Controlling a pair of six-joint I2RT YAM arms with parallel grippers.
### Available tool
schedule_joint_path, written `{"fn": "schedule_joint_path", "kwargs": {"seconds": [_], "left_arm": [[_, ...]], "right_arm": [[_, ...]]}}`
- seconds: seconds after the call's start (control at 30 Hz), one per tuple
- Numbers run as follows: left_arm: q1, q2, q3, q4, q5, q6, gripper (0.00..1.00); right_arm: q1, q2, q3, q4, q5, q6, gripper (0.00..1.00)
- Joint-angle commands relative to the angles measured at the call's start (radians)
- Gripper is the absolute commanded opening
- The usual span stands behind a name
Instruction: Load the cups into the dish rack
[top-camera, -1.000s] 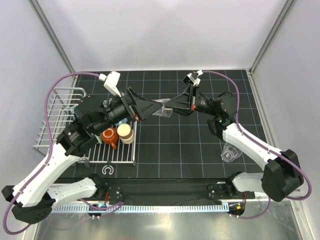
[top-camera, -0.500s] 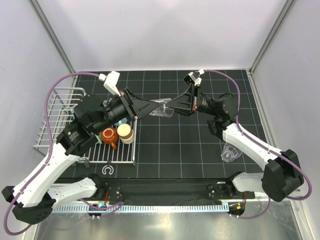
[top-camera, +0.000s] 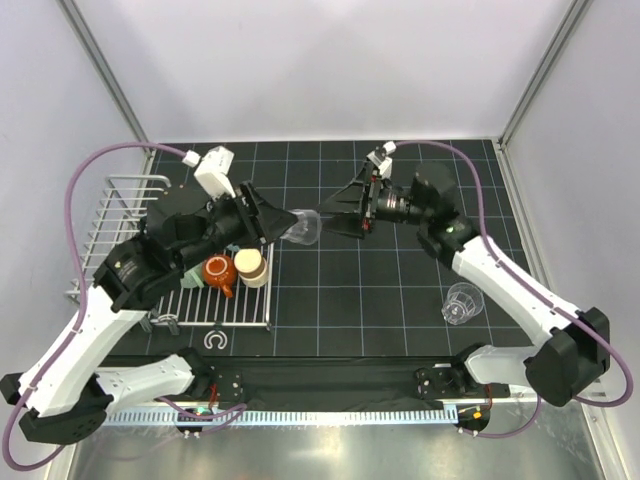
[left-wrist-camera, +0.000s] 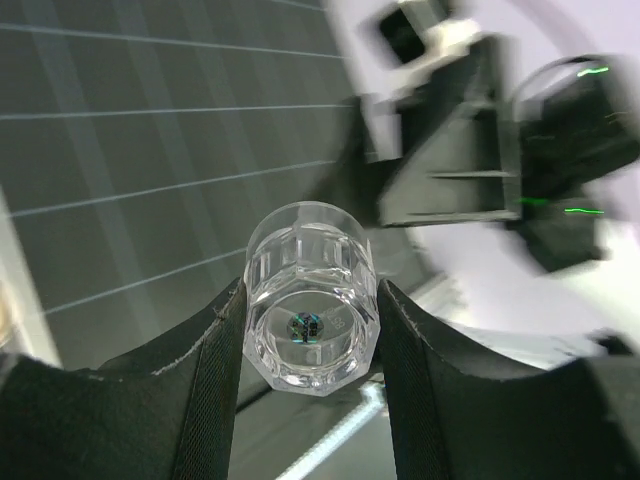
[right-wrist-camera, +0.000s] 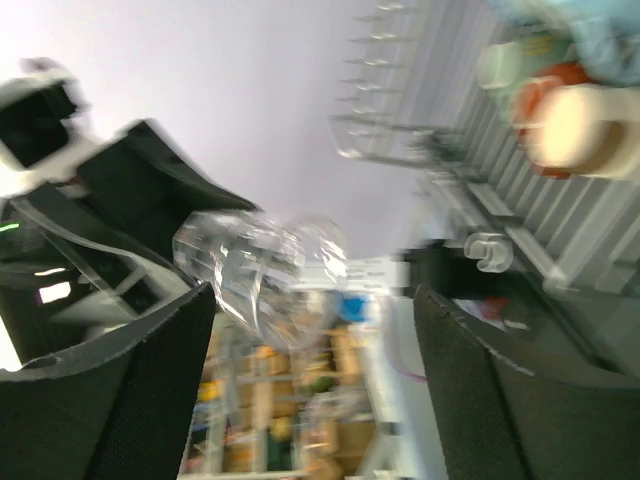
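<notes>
Black table top (top-camera: 390, 300), ruled in a pale grid, walled in white at the back and both sides. At the left edge, directly on it, a white wire dish rack (top-camera: 110, 215), with an orange cup (top-camera: 218, 272) and a cream cup (top-camera: 250, 267) touching on the flat slatted part. Just before the rack, a small white ring (top-camera: 213, 341). Well apart at the right, a clear cup (top-camera: 460, 304), standing alone.

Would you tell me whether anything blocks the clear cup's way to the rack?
Nothing visible blocks it. The clear cup, held by the left gripper, has open mat towards the rack; the orange mug and cream cup occupy the nearest slats.
</notes>
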Motion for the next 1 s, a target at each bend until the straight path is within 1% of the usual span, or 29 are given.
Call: {"fn": "schedule_joint_path", "kwargs": {"seconds": [0.0,0.03,0.07,0.1,0.13,0.17,0.23,0.27,0.37,0.47,0.5,0.6,0.8,0.97], "left_arm": [[-0.001,-0.021,0.075,-0.306,-0.281,0.067,0.0],[-0.001,-0.024,0.079,-0.381,-0.314,0.068,0.0],[-0.001,-0.033,0.081,-0.42,-0.343,0.076,0.0],[0.0,-0.037,0.08,-0.45,-0.386,0.078,0.0],[0.0,-0.039,0.078,-0.482,-0.416,0.073,0.0],[-0.001,-0.041,0.066,-0.56,-0.468,0.05,0.0],[-0.001,-0.041,0.047,-0.636,-0.521,0.02,0.0],[-0.001,-0.039,0.012,-0.698,-0.542,0.001,0.0],[0.006,-0.028,-0.066,-0.785,-0.587,-0.085,0.0],[0.016,-0.053,-0.153,-0.767,-0.602,-0.12,0.0],[0.02,-0.063,-0.17,-0.757,-0.613,-0.154,0.0],[0.052,-0.1,-0.227,-0.751,-0.647,-0.188,0.0],[0.189,-0.08,-0.319,-0.725,-0.57,-0.169,0.0],[0.339,-0.061,-0.41,-0.612,-0.478,-0.107,0.0]], "right_arm": [[-0.006,-0.008,0.227,-0.868,0.205,-0.592,0.82],[-0.014,0.004,0.249,-0.944,0.289,-0.627,0.83],[-0.018,0.009,0.263,-1.032,0.317,-0.651,0.83],[-0.025,0.006,0.26,-1.052,0.335,-0.674,0.83],[-0.029,0.0,0.249,-1.063,0.366,-0.694,0.83],[-0.032,-0.011,0.226,-1.069,0.375,-0.702,0.83],[-0.035,-0.015,0.205,-1.071,0.383,-0.704,0.84],[-0.035,-0.015,0.183,-1.062,0.376,-0.698,0.84],[-0.037,-0.012,0.154,-1.022,0.34,-0.67,0.84],[-0.037,-0.009,0.149,-0.996,0.328,-0.653,0.84],[-0.037,-0.005,0.154,-0.994,0.325,-0.653,0.84],[-0.038,0.003,0.177,-1.013,0.319,-0.658,0.84],[-0.037,-0.012,0.18,-1.022,0.325,-0.656,0.84],[-0.037,-0.028,0.16,-1.025,0.328,-0.652,0.84]]}}
